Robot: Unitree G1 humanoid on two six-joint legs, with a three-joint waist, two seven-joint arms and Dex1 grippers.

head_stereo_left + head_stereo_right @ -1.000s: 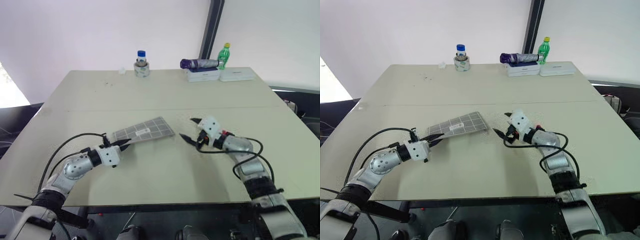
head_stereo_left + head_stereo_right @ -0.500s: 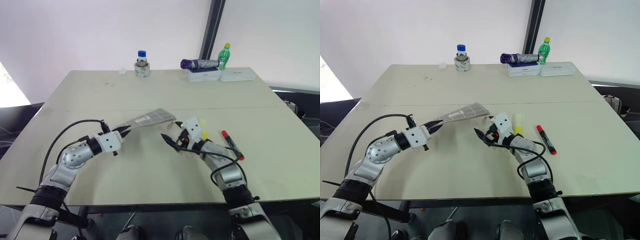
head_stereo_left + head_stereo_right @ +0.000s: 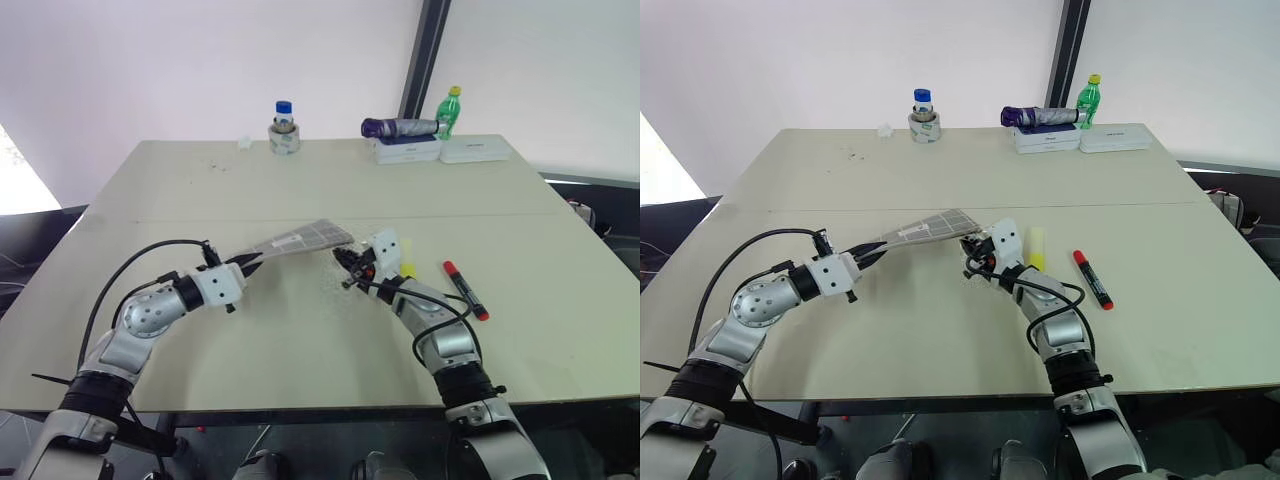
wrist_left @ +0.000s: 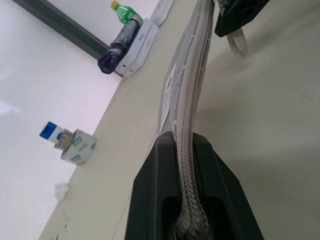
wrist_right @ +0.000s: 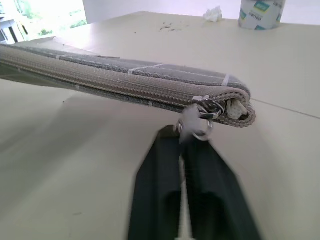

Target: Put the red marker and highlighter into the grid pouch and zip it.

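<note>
Right gripper point(image 3: 976, 262) just pinched shut on the pouch's point(image 3: 932, 224) zipper pull; left gripper point(image 3: 862, 263) clamps its far end, highlighter point(image 3: 1036, 247) and marker point(image 3: 1091, 279) at 3 o'clock.

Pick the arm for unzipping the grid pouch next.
Right. Its gripper is shut on the zipper pull at the grid pouch end; the left gripper clamps the opposite end, bracing it.

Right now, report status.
Left end effector shut on the grid pouch; right end effector shut on its zipper pull. Highlighter, red marker on table, outside pouch.
</note>
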